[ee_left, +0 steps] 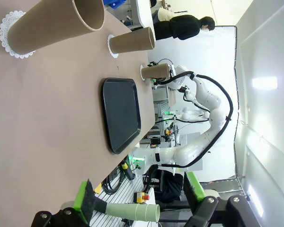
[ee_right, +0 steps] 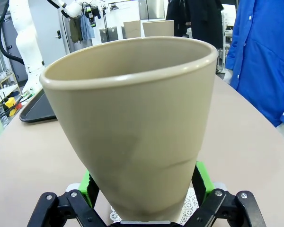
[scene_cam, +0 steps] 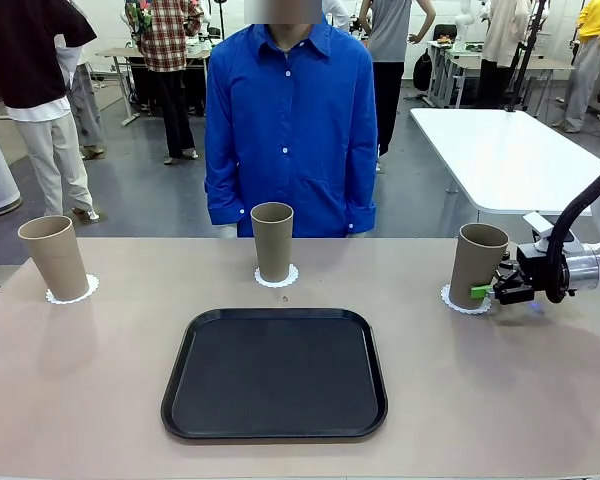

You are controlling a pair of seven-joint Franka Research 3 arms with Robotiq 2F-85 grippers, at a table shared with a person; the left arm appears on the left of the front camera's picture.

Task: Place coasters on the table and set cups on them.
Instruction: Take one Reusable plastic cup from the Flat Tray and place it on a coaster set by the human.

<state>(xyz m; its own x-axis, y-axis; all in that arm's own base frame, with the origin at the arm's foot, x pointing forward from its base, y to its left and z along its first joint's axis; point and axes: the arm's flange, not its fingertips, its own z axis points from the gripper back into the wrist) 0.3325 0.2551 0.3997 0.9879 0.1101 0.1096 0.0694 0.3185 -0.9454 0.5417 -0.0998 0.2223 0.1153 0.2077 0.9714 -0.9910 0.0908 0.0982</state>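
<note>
Three tan cups stand upright on the beige table (scene_cam: 100, 380), each on a white lacy coaster. The left cup (scene_cam: 55, 255) sits on its coaster (scene_cam: 85, 292), the middle cup (scene_cam: 272, 240) on another coaster (scene_cam: 292, 278). The right cup (scene_cam: 478, 262) (ee_right: 132, 127) rests on the third coaster (scene_cam: 450, 300) (ee_right: 191, 208). My right gripper (scene_cam: 485, 290) (ee_right: 144, 189) straddles that cup's base, open, a green pad on either side. My left gripper (ee_left: 139, 198) is open with nothing between its fingers, far back from the nearest cup (ee_left: 52, 23).
An empty black tray (scene_cam: 275, 385) (ee_left: 120, 113) lies at the table's near middle. A person in a blue shirt (scene_cam: 288, 120) stands at the far edge behind the middle cup. A white table (scene_cam: 500, 150) stands beyond on the right.
</note>
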